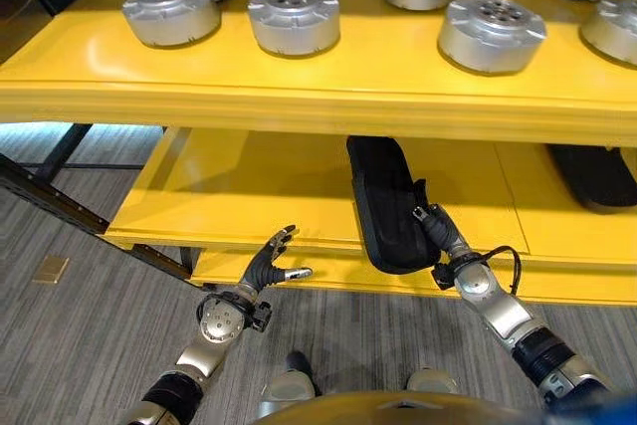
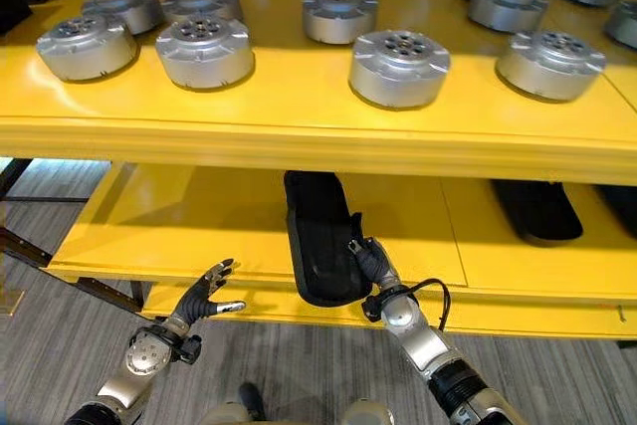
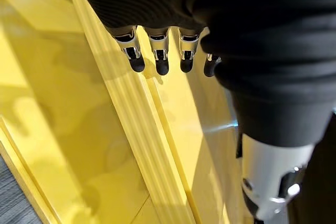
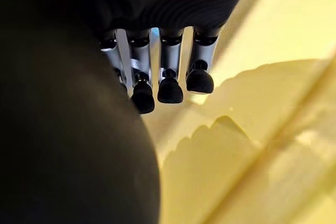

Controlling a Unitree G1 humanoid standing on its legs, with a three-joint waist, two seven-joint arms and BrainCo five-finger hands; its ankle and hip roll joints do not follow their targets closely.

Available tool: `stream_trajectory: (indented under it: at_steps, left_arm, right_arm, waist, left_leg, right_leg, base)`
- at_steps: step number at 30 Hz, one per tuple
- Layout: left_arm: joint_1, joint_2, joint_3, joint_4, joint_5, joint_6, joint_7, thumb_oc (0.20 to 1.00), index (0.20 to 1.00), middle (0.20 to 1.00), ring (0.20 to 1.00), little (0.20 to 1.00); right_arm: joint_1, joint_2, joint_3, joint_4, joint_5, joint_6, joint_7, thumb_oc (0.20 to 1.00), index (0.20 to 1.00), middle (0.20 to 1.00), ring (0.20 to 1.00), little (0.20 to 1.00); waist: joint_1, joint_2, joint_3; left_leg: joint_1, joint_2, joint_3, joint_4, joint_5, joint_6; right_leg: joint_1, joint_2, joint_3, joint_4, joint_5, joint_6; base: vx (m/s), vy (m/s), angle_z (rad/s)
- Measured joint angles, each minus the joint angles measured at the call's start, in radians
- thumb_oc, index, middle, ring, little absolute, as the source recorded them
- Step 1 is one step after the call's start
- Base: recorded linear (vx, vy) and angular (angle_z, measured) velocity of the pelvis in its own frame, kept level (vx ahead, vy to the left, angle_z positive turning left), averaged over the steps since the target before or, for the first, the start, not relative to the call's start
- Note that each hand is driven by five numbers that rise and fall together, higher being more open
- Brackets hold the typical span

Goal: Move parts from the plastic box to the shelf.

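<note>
Over lower shelf [image 2: 179, 221], right hand [image 2: 370, 261] — holding black part [image 2: 317, 231]

Round metal parts [image 2: 399, 67] stand in rows across the upper shelf [image 2: 299, 116]. Over the lower shelf [image 2: 199, 216] beneath it the right hand holds a long part [image 2: 318, 231], overhanging the front edge. A second long part [image 2: 537, 208] lies to its right, well apart, further back under the upper shelf
</note>
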Motion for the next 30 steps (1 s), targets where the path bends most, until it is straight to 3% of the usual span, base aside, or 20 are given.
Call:
stream_trajectory:
  at_steps: [3,6,7,8,11,12,14,15,17,18,20,22,25,30]
  left_arm:
    - [-0.002,-0.001,0.000,-0.001,-0.001,0.000,-0.013,1.000,1.000,1.000,1.000,1.000]
    - [-0.004,-0.004,0.001,-0.003,-0.002,0.000,-0.016,1.000,1.000,1.000,1.000,1.000]
    - [0.001,-0.005,-0.001,-0.011,-0.002,0.001,-0.016,1.000,1.000,1.000,1.000,1.000]
    - [-0.002,-0.006,-0.002,-0.024,-0.002,0.006,-0.016,1.000,1.000,1.000,1.000,1.000]
    - [-0.034,-0.003,0.000,-0.030,-0.016,0.019,-0.018,1.000,1.000,1.000,1.000,1.000]
    - [-0.039,-0.016,0.010,-0.031,-0.031,0.028,-0.019,1.000,1.000,1.000,1.000,1.000]
    - [-0.030,-0.027,0.010,-0.027,-0.032,0.032,-0.017,1.000,1.000,1.000,1.000,1.000]
    - [-0.013,-0.029,0.013,-0.030,-0.033,0.032,-0.019,1.000,1.000,1.000,1.000,1.000]
    - [-0.001,-0.015,0.016,-0.032,-0.041,0.031,-0.020,1.000,1.000,1.000,1.000,1.000]
    - [0.009,-0.018,0.031,-0.032,-0.044,0.031,-0.019,1.000,1.000,1.000,1.000,1.000]
    - [0.009,-0.034,0.051,-0.032,-0.062,0.030,-0.015,1.000,1.000,1.000,1.000,1.000]
    - [0.002,-0.048,0.053,-0.032,-0.062,0.034,-0.017,1.000,1.000,1.000,1.000,1.000]
    - [0.002,-0.066,0.060,-0.032,-0.066,0.040,-0.030,1.000,1.000,1.000,1.000,1.000]
    - [0.004,-0.079,0.059,-0.039,-0.068,0.054,-0.047,1.000,1.000,1.000,1.000,1.000]
  right_arm:
    - [-0.010,0.000,-0.010,-0.009,0.001,0.000,-0.007,0.200,0.200,0.200,0.200,0.200]
    - [-0.014,0.006,-0.027,-0.008,0.002,0.000,-0.026,0.200,0.200,0.200,0.200,0.200]
    - [-0.012,0.005,-0.027,-0.007,0.002,0.004,-0.033,0.200,0.200,0.200,0.200,0.200]
    - [-0.011,0.002,-0.033,-0.005,0.002,0.007,-0.035,0.200,0.200,0.200,0.200,0.200]
    - [-0.005,0.002,-0.044,-0.003,0.002,0.009,-0.036,0.200,0.200,0.200,0.200,0.200]
    - [-0.005,0.003,-0.045,0.004,0.003,0.012,-0.037,0.200,0.200,0.200,0.200,0.200]
    - [-0.004,0.013,-0.045,0.018,0.007,0.012,-0.037,0.200,0.200,0.200,0.200,0.200]
    - [-0.002,0.030,-0.044,0.047,0.021,0.022,-0.038,0.200,0.200,0.200,0.200,0.200]
    - [-0.001,0.042,-0.039,0.056,0.041,0.037,-0.037,0.200,0.200,0.200,0.200,0.200]
    - [-0.008,0.043,-0.038,0.059,0.042,0.038,-0.036,0.200,0.200,0.200,0.200,0.200]
    - [-0.042,0.032,-0.042,0.075,0.046,0.043,-0.036,0.200,0.200,0.200,0.200,0.200]
    - [-0.043,0.018,-0.048,0.078,0.050,0.066,-0.036,0.200,0.200,0.200,0.200,0.200]
    - [-0.038,-0.006,-0.049,0.079,0.051,0.089,-0.036,0.200,0.200,0.200,0.200,0.200]
    - [-0.031,-0.003,-0.050,0.082,0.050,0.128,-0.035,0.200,0.200,0.200,0.200,0.200]
  waist:
    - [0.002,0.000,0.002]
    - [0.000,-0.008,0.019]
    - [-0.002,-0.007,0.020]
    - [-0.003,0.006,0.035]
    - [0.002,-0.017,0.045]
    - [0.005,-0.022,0.043]
    - [0.004,-0.026,0.046]
    - [0.006,-0.019,0.045]
    - [0.026,-0.036,0.038]
    - [0.038,-0.042,0.030]
    - [0.044,-0.007,0.027]
    - [0.031,0.004,0.025]
    - [0.011,0.004,0.025]
    - [0.009,-0.009,0.009]
  left_leg:
    - [0.000,0.009,0.000,0.017,-0.023,0.009]
    - [-0.004,0.009,0.003,0.066,-0.074,0.014]
    - [0.005,0.004,0.003,0.062,-0.087,0.013]
    - [0.046,0.004,0.015,0.004,-0.077,0.027]
    - [0.043,0.003,0.018,-0.014,-0.063,0.028]
    - [0.034,-0.003,0.015,-0.011,-0.064,0.028]
    - [0.045,0.002,0.008,-0.015,-0.061,0.022]
    - [0.073,0.013,-0.008,-0.032,-0.053,0.007]
    - [0.100,0.018,-0.008,-0.041,-0.050,-0.021]
    - [0.106,0.017,-0.011,-0.039,-0.051,-0.045]
    - [0.097,0.062,0.002,-0.033,-0.048,-0.058]
    - [0.105,0.089,0.004,-0.030,-0.044,-0.063]
    - [0.126,0.109,0.005,-0.028,-0.051,-0.079]
    - [0.131,0.107,0.020,-0.028,-0.054,-0.085]
  right_leg:
    - [-0.016,-0.003,-0.005,0.052,0.022,-0.012]
    - [-0.103,-0.046,0.027,0.238,0.049,-0.013]
    - [-0.139,-0.062,0.046,0.308,0.076,0.000]
    - [-0.210,-0.054,0.090,0.393,0.056,0.061]
    - [-0.249,-0.013,0.062,0.242,0.053,0.044]
    - [-0.238,-0.021,0.041,0.064,0.104,0.070]
    - [-0.243,-0.051,0.038,-0.003,0.171,0.076]
    - [-0.208,-0.049,0.026,-0.049,0.202,0.064]
    - [-0.174,-0.045,0.006,-0.060,0.303,0.036]
    - [-0.155,-0.027,-0.021,-0.090,0.276,0.008]
    - [-0.144,0.034,-0.014,-0.150,0.263,-0.010]
    - [-0.117,0.072,-0.013,-0.190,0.253,-0.027]
    - [-0.085,0.099,-0.012,-0.226,0.254,-0.037]
    - [-0.082,0.103,0.000,-0.247,0.264,-0.045]
  base:
    - [0.06,0.178,0.00]
    - [0.05,0.085,-0.05]
    - [-0.04,-0.042,-0.18]
    - [-0.03,-0.181,-0.09]
    - [0.01,-0.246,0.14]
    - [0.07,-0.234,0.18]
    - [0.03,-0.228,0.22]
    - [-0.02,-0.150,0.19]
    - [-0.01,-0.099,0.03]
    - [0.01,-0.085,-0.19]
    - [0.03,-0.101,-0.34]
    - [0.04,-0.081,-0.18]
    - [0.04,-0.081,-0.12]
    - [0.00,-0.038,-0.08]
